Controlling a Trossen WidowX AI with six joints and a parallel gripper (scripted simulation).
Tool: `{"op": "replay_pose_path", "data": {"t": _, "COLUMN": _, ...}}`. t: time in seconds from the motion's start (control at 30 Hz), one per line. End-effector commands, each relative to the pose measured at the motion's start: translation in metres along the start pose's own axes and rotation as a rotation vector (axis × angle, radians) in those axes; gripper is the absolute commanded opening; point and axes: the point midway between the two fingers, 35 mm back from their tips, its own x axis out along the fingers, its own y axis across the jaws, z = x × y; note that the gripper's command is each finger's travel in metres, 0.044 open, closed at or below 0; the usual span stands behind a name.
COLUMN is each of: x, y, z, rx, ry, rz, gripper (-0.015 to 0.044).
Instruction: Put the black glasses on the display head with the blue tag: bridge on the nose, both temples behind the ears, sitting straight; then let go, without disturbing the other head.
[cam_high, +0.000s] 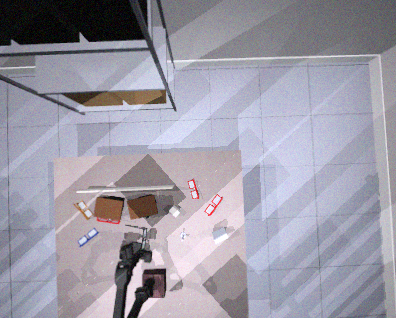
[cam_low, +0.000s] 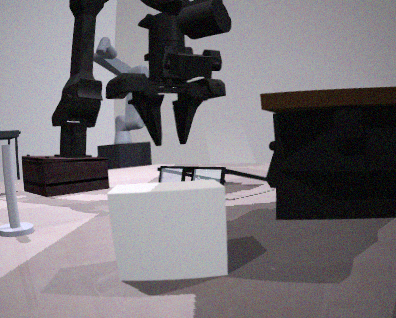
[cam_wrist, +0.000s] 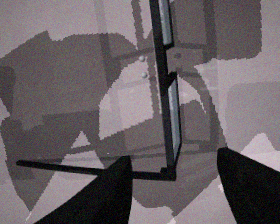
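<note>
The black glasses are below my gripper, with one temple stretching towards a head in the exterior view. They rest on the table. My gripper is open; its fingertips stand above the frame, and in the wrist view one tip shows on either side of it. Two display heads with brown tops, the left one and the right one, stand side by side. The left one wears red glasses. One dark head shows at the right in the exterior view. No blue tag is discernible.
A white block stands in front of the glasses in the exterior view. Two red glasses lie right; orange glasses and blue glasses lie left. A pale bar runs behind the heads.
</note>
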Motion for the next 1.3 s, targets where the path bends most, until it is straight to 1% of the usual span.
{"op": "replay_pose_path", "data": {"t": 0.0, "x": -0.003, "y": 0.003, "z": 0.0, "rx": -0.021, "ry": 0.002, "rz": -0.003, "gripper": 0.0174}}
{"op": "replay_pose_path", "data": {"t": 0.03, "x": -0.003, "y": 0.003, "z": 0.0, "rx": -0.021, "ry": 0.002, "rz": -0.003, "gripper": 0.0147}}
{"op": "replay_pose_path", "data": {"t": 0.07, "x": -0.003, "y": 0.003, "z": 0.0, "rx": -0.021, "ry": 0.002, "rz": -0.003, "gripper": 0.014}}
{"op": "replay_pose_path", "data": {"t": 0.37, "x": 0.0, "y": 0.003, "z": 0.0, "rx": -0.021, "ry": 0.002, "rz": -0.003, "gripper": 0.014}}
{"op": "replay_pose_path", "data": {"t": 1.27, "x": 0.044, "y": 0.004, "z": 0.001, "rx": -0.021, "ry": 0.002, "rz": -0.003, "gripper": 0.014}}
